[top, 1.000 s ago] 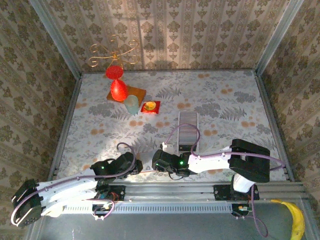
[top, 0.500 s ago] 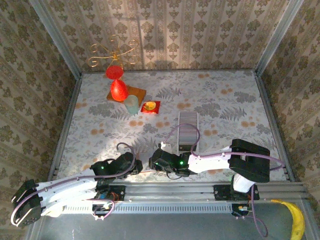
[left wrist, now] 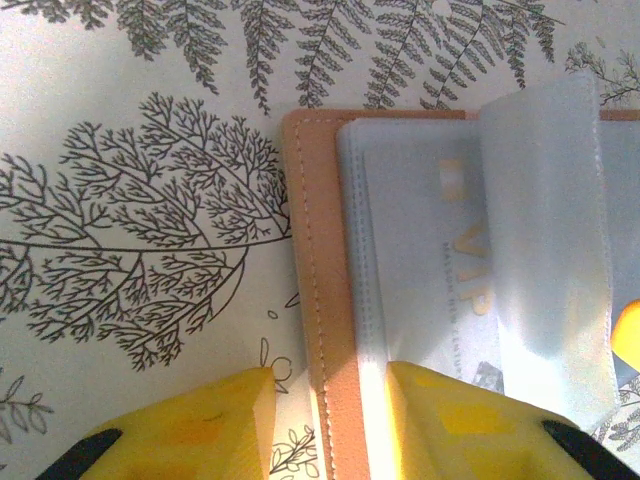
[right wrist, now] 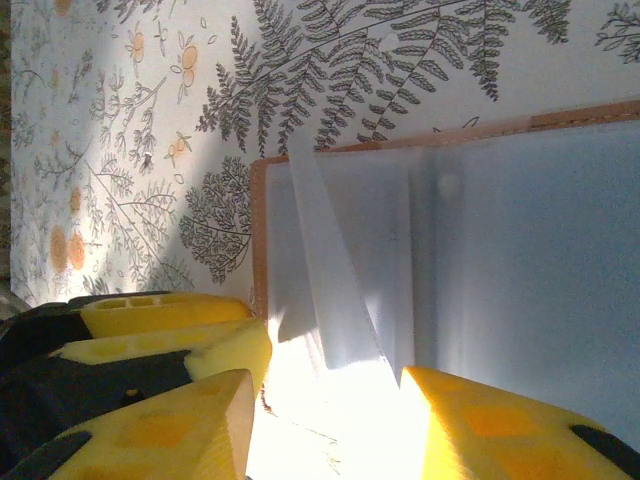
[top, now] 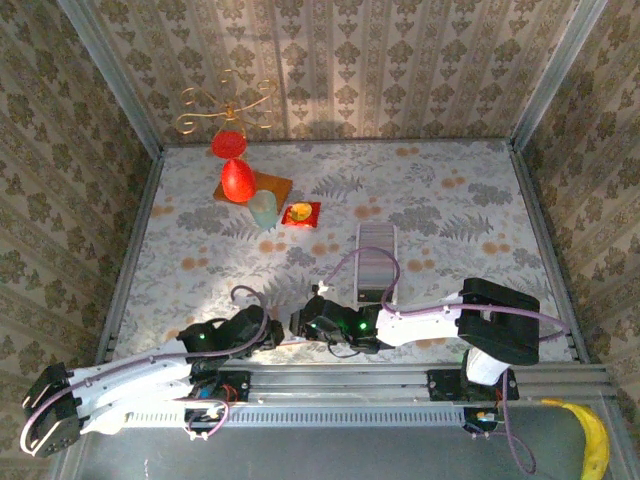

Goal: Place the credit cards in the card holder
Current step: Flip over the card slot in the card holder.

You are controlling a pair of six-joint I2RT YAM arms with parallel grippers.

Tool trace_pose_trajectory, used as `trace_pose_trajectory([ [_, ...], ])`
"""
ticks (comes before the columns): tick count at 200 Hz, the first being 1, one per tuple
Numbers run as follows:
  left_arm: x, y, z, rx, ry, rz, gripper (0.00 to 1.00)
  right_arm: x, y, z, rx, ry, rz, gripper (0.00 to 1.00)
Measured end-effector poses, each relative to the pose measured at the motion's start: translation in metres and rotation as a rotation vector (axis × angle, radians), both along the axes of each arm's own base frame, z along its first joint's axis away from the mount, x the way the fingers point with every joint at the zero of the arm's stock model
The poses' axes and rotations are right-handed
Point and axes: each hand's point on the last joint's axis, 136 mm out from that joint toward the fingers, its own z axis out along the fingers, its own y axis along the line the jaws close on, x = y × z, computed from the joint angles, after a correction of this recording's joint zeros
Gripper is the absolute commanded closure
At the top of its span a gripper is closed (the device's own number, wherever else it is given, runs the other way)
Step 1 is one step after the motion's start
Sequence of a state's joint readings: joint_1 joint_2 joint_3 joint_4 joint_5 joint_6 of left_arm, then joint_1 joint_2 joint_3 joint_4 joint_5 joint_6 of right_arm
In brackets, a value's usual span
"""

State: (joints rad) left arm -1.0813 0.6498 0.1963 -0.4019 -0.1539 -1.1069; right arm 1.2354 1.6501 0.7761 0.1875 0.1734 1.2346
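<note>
**A:** Fern-printed bench, lower centre of the top view: left gripper and right gripper meet over the card holder. Which step?

**B:** Seating a credit card under the clear flap, I'd say. Left jaws part-open astride the stitched edge, holding nothing; right jaws gapped around the lifted flap, not nipping it.

**A:** Next?

**B:** Probably push the card home, holder pinned.

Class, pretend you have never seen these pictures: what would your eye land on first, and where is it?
The bright red vase stands out at the far left of the table, a gold wire ornament behind it. At the near edge the left gripper and right gripper meet over an open tan wallet, a pale card showing inside.
</note>
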Motion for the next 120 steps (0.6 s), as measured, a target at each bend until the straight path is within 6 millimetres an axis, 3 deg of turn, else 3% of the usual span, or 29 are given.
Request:
trace_pose_trajectory([
  [88,0.001,0.008,0.003,0.0,-0.007,0.021,0.58,-0.002,0.01,0.0,0.041,0.01,0.019,0.58],
  [120,0.002,0.013,0.003,0.007,-0.015,0.041,0.52,-0.004,0.016,0.001,0.064,0.017,0.036,0.58],
])
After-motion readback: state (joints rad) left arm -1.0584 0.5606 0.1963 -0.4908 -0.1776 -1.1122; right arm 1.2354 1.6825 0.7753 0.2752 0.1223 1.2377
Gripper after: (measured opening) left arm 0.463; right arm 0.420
